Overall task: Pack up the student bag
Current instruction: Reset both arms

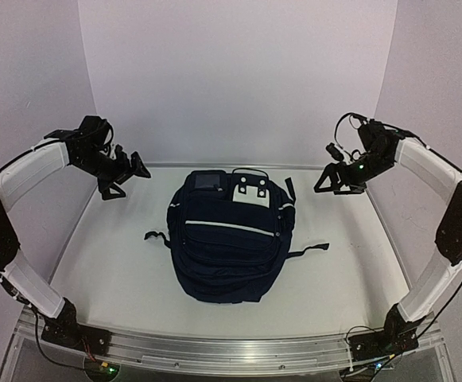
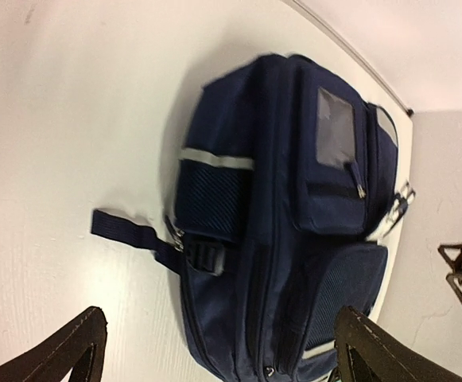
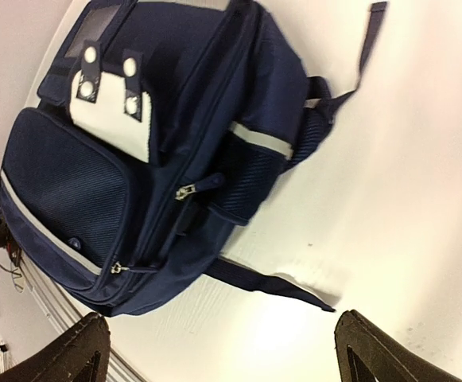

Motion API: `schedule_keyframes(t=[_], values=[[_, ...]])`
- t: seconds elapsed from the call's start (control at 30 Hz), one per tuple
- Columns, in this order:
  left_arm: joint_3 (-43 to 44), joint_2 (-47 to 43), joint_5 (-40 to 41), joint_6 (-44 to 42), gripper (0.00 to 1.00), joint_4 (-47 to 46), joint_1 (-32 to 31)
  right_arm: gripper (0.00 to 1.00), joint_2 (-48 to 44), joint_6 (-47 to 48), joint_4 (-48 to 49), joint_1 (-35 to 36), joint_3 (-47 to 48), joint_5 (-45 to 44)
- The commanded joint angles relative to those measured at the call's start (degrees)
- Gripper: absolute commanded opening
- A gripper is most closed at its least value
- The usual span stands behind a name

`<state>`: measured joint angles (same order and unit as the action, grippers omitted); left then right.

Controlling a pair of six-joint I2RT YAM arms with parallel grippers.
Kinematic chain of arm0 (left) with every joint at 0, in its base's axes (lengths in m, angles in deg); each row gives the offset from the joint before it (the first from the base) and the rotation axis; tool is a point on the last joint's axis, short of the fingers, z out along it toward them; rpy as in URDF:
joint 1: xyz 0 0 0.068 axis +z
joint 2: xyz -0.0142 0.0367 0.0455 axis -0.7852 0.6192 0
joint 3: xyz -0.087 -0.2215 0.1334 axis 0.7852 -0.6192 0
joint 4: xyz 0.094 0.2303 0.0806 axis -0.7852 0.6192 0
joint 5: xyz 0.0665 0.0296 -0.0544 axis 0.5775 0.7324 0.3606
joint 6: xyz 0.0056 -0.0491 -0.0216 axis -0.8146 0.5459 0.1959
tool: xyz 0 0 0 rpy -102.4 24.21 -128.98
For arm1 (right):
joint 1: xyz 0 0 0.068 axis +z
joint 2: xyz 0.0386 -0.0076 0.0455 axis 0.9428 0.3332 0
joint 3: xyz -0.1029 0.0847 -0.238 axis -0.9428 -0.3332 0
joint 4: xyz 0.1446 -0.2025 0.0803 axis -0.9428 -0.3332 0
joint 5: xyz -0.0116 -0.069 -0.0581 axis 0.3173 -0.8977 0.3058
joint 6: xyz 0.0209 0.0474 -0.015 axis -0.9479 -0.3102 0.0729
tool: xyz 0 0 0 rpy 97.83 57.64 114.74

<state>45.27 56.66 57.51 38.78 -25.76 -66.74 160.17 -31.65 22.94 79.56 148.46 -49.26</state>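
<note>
The student bag [image 1: 229, 239], a dark navy backpack with white piping and a white patch near its top, lies flat in the middle of the white table. It fills the left wrist view [image 2: 294, 223] and shows from its other side in the right wrist view [image 3: 143, 151], zips shut. My left gripper [image 1: 127, 177] hangs open above the table to the bag's far left, holding nothing. My right gripper [image 1: 331, 181] hangs open to the bag's far right, also holding nothing. Both are well apart from the bag.
Black straps [image 1: 308, 250] trail from the bag's two sides onto the table [image 1: 111, 255]. Pale walls close the back and sides. A metal rail [image 1: 231, 350] runs along the near edge between the arm bases.
</note>
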Motion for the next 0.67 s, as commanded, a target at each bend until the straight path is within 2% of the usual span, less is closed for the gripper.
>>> schedule_keyframes(t=[0.0,0.1,0.27,0.47,0.63], values=[[5.84,5.31,-2.79,-4.83,1.00,8.22,3.82,0.98,-2.11,1.57,-1.31,-4.98,-0.62,-2.88],[5.80,6.64,-2.87,-5.76,1.00,8.68,4.33,0.98,-0.81,3.79,-1.84,-9.37,-1.51,-3.21],[-0.01,5.01,-3.14,-5.14,1.00,6.37,4.41,0.98,1.93,8.09,-2.35,-15.67,-4.62,-0.90],[-8.59,-1.12,-1.54,-3.85,1.00,3.46,4.52,0.98,0.73,10.91,-2.02,-16.15,-7.08,-1.22],[-12.03,-4.76,-0.73,-3.32,1.00,2.31,5.06,0.98,-0.46,11.05,-2.12,-16.15,-7.82,-1.39]])
